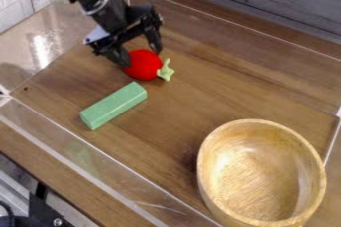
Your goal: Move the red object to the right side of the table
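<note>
The red object [143, 66] is a small glossy red toy fruit with a light-green stem on its right side. It lies on the brown wood-grain table [233, 72], left of centre and towards the back. My gripper [131, 46] is black and comes in from the upper left. It stands open just behind and above the red object. Its fingertips [158, 43] are spread wider than the fruit, and nothing is held between them.
A green rectangular block [114, 105] lies in front of the fruit, to its left. A round wooden bowl [213, 143] fills the front right corner. Low clear acrylic walls [80, 156] edge the tabletop.
</note>
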You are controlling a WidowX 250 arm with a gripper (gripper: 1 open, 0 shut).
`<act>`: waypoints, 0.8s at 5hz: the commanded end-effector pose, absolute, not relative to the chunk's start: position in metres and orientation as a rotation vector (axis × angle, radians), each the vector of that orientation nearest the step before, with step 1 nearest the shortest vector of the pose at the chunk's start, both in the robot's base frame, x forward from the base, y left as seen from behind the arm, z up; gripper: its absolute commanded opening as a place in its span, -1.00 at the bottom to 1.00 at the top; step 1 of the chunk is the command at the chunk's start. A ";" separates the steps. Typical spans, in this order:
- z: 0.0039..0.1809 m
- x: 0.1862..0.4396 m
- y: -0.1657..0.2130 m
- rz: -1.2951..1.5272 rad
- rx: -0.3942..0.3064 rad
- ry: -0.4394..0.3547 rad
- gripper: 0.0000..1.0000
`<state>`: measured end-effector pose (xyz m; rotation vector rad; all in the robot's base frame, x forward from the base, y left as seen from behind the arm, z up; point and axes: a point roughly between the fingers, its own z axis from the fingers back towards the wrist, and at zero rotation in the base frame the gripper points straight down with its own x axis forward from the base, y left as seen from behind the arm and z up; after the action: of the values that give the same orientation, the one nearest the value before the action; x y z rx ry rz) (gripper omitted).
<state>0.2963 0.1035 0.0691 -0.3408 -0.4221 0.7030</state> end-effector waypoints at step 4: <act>0.115 0.311 0.067 0.362 -0.246 -0.573 1.00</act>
<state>0.3040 0.0638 0.0966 -0.2583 -0.5133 0.3741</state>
